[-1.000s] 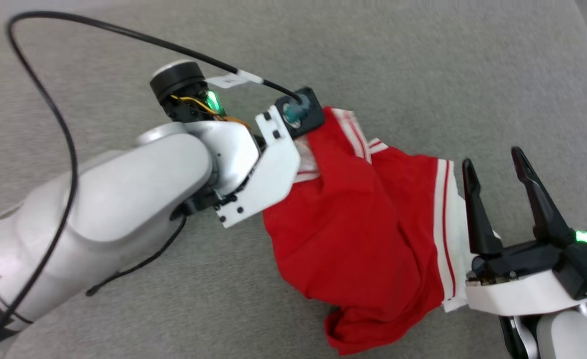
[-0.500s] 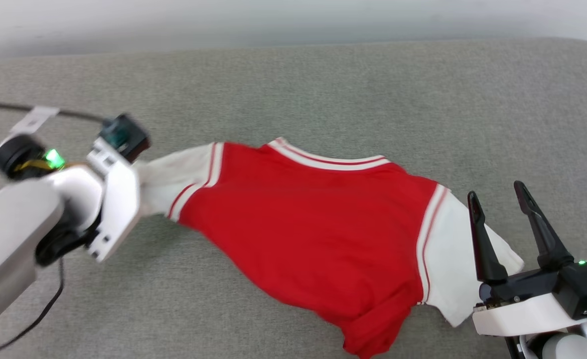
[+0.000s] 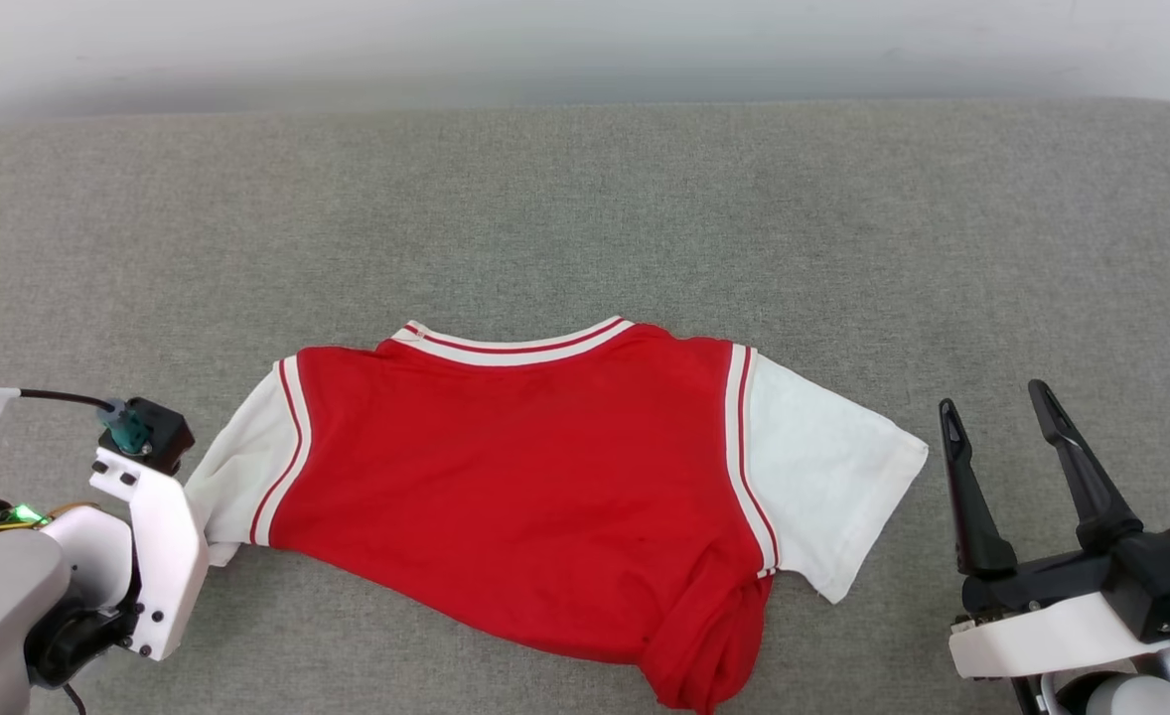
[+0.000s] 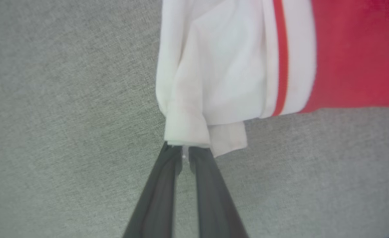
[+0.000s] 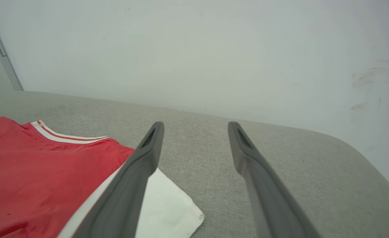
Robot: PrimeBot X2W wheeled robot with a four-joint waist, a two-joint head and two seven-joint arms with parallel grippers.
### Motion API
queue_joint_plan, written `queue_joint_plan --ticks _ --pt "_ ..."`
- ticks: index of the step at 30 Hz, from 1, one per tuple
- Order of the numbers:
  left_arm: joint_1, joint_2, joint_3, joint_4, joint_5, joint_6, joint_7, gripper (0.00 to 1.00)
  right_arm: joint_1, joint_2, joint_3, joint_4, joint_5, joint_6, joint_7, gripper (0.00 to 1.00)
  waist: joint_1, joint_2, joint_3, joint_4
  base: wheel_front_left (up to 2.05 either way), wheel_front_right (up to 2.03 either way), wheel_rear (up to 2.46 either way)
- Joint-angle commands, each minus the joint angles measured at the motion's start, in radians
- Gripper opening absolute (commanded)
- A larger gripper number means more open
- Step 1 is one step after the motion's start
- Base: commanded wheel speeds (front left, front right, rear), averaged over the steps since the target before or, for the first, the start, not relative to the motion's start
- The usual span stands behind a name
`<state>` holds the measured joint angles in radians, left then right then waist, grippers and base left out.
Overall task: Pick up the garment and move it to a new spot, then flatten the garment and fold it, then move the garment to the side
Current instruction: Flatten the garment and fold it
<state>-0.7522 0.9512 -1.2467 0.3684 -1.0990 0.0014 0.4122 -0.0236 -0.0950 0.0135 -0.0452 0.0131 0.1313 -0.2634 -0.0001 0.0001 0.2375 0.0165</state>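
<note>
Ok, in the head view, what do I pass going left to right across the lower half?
The left gripper, shut on the garment → its pinched white sleeve → red body → other white sleeve → grey surface → the right gripper, open.

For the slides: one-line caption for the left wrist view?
Left gripper shut on the garment at its white sleeve hem, over the grey fabric surface.

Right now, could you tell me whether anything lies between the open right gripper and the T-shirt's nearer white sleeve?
Nothing visible does. Just bare grey cushion separates the right gripper from the white sleeve of the T-shirt; the left gripper is shut on the opposite sleeve.
</note>
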Motion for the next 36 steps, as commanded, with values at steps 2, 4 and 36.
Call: queue_joint_plan --ticks 2,4,36 --pt "0.035 -0.017 -0.009 0.01 -0.002 0.003 -0.01 1.0 0.01 -0.005 0.001 0.002 -0.004 -0.001 -0.002 1.0 0.0001 -0.0001 -0.006 0.001 0.0 0.0 0.0" --pt "0.02 -0.008 -0.006 0.011 0.008 -0.004 -0.021 1.0 0.016 -0.008 0.0 0.007 -0.002 -0.001 -0.002 1.0 0.0001 -0.0001 -0.014 0.004 0.0 0.0 0.0" --pt "-0.447 -0.127 0.016 -0.084 0.141 -0.108 0.314 1.0 -0.06 0.002 0.014 -0.028 -0.006 -0.001 -0.002 1.0 0.0001 -0.0001 0.096 -0.092 0.0 0.0 0.0"
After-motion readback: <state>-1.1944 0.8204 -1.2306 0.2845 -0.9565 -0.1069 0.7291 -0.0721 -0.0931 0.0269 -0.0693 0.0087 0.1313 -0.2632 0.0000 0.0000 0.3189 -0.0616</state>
